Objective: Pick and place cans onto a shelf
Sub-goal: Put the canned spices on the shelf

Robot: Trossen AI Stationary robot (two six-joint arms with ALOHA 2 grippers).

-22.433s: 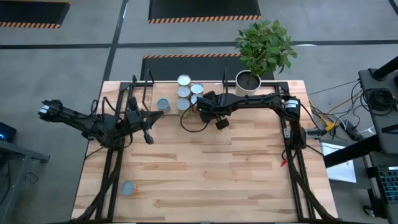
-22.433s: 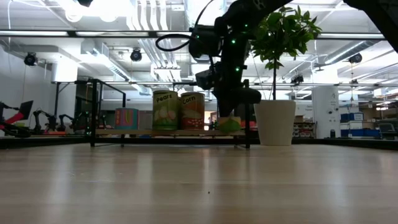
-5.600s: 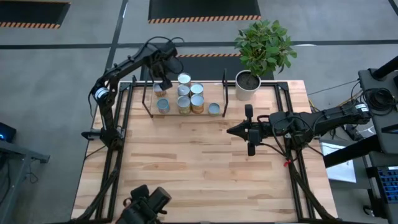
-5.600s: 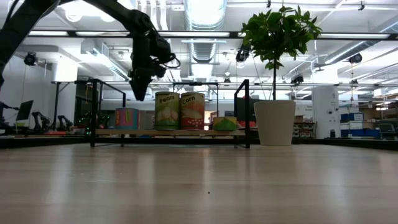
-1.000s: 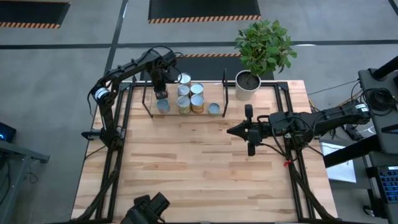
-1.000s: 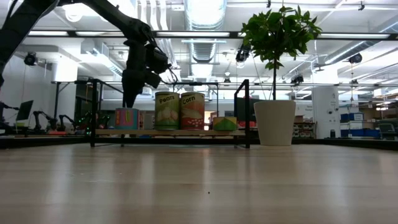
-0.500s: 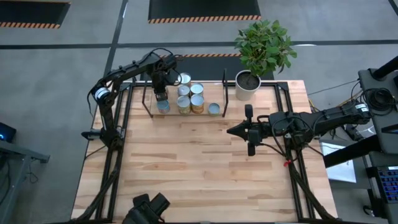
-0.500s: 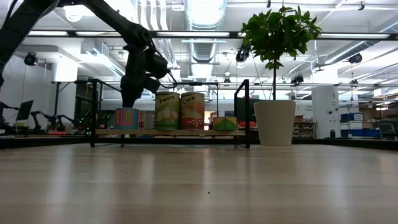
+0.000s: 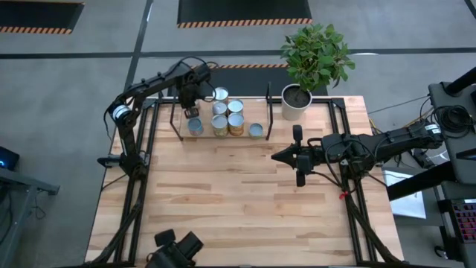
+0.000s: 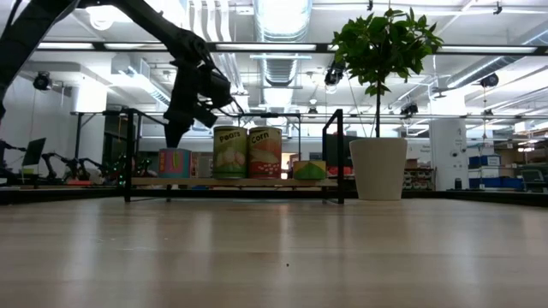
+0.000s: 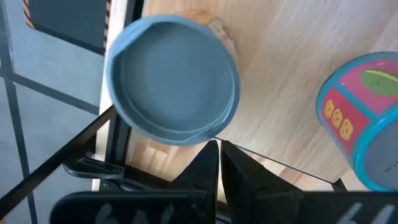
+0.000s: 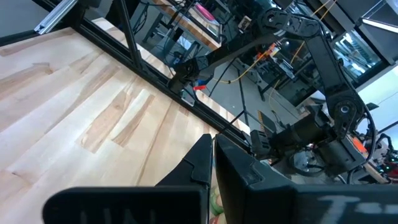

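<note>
Left wrist view showed your left gripper (image 11: 219, 152) pressed together, empty, above a blue-topped can (image 11: 172, 79) on the shelf (image 9: 178, 121) — apparently released there — right gripper (image 12: 212, 149) likewise closed.

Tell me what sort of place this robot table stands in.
Likely a robotics lab or industrial hall: exposed ceiling ducts, other robot arms on distant benches, and hazard-striped floor mats beyond the pale wooden table.

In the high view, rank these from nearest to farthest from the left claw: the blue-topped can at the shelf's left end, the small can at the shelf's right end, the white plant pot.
1. The blue-topped can, at the shelf's left end, just beside the left claw.
2. The small can, at the shelf's right end.
3. The white plant pot, beyond the shelf's right side, at the table's back edge.
</note>
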